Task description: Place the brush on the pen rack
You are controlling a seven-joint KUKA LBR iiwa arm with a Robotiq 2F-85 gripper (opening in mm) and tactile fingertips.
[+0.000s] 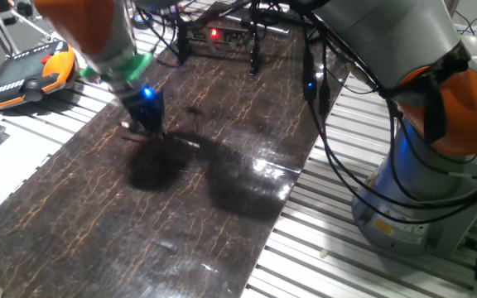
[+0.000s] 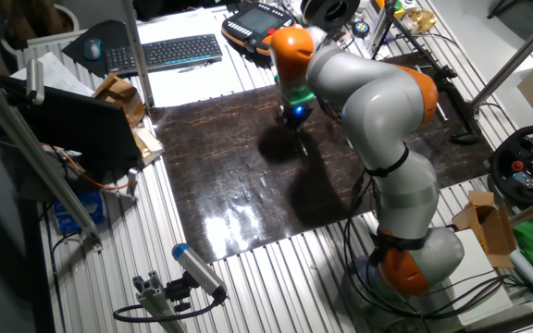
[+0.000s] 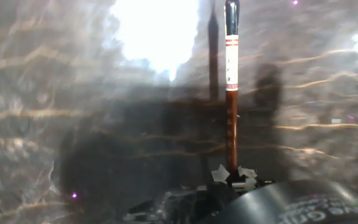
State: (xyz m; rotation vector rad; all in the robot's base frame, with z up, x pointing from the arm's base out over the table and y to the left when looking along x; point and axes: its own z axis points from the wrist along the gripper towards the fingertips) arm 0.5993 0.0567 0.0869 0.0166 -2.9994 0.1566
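Pinching thin orange-brown brush (image 3: 231, 93) in our closed gripper (image 3: 232, 182) over dark marbled tabletop (image 1: 222, 232); pickup step, we judged. Next needed: carry toward black metal pen rack (image 1: 253, 41).

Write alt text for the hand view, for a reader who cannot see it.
A thin brush with a brown shaft and a white and red label runs straight up the frame from the pincer at the bottom edge, over a dark, glossy tabletop. Bright glare washes out the top centre, and the brush's shadow lies just left of it.
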